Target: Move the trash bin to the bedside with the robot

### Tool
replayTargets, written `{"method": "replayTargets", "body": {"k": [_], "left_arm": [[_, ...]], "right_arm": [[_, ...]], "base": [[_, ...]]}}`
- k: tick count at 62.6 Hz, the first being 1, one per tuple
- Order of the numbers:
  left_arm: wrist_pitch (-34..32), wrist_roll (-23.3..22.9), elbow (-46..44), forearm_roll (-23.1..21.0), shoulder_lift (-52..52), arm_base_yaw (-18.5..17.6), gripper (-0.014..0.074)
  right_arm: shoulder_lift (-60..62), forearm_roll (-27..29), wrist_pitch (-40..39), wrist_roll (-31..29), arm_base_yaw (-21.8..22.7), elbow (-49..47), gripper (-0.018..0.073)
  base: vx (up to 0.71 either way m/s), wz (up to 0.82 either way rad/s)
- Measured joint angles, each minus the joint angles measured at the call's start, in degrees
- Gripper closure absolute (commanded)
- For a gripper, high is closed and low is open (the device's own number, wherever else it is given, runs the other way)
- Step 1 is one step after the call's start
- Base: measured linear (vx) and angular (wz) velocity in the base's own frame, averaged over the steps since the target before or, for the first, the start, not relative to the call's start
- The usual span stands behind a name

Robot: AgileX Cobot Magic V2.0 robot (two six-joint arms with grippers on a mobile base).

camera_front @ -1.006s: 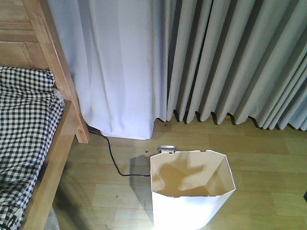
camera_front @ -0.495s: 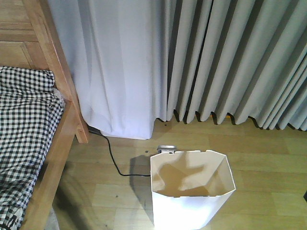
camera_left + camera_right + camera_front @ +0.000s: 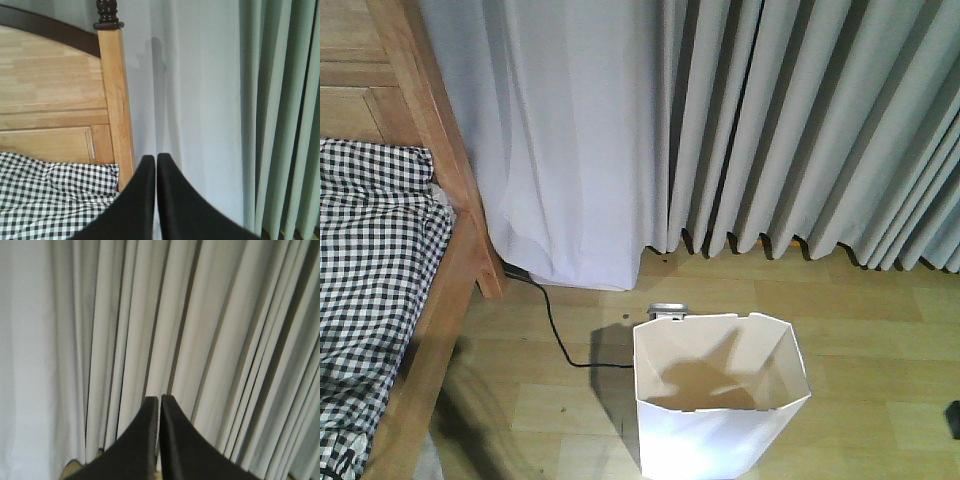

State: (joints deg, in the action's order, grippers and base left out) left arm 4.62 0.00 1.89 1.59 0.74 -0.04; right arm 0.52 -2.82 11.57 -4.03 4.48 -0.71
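Note:
The white trash bin point(image 3: 720, 420) stands upright on the wood floor in the front view, low centre, its cream inside empty and partly shadowed. The bed with its wooden frame point(image 3: 440, 170) and checked bedding point(image 3: 370, 270) is at the left, about a bin's width from the bin. In the left wrist view my left gripper point(image 3: 155, 159) is shut and empty, pointing at the bed post point(image 3: 116, 105) and bedding point(image 3: 55, 195). In the right wrist view my right gripper point(image 3: 159, 399) is shut and empty, facing the curtain. Neither gripper touches the bin.
Grey curtains point(image 3: 770, 120) hang along the back wall down to the floor. A black cable point(image 3: 557, 335) runs on the floor from under the curtain toward the bin. A small silver object point(image 3: 667, 310) lies just behind the bin. A dark object point(image 3: 953, 418) shows at the right edge.
The shadow inside the bin has shrunk, and a dark object has come in at the right edge. The bin and bed have not moved.

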Motion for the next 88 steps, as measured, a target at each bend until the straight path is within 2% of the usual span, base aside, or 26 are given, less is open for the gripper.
{"method": "replayTargets", "body": {"k": [13,26,88], "left_arm": [[0.00,0.00,0.00,0.00,0.00,0.00,0.0603],[0.00,0.00,0.00,0.00,0.00,0.00,0.0603],[0.00,0.00,0.00,0.00,0.00,0.00,0.0603]], "right_arm": [[0.00,-0.38,-4.92,3.29,0.06,2.30,0.0568],[0.00,-0.51,-5.84,6.54,0.06,2.30,0.0568],[0.00,-0.55,-6.11,6.73,0.06,2.30,0.0568]], "base": [[0.00,0.00],[0.00,0.00],[0.00,0.00]]}}
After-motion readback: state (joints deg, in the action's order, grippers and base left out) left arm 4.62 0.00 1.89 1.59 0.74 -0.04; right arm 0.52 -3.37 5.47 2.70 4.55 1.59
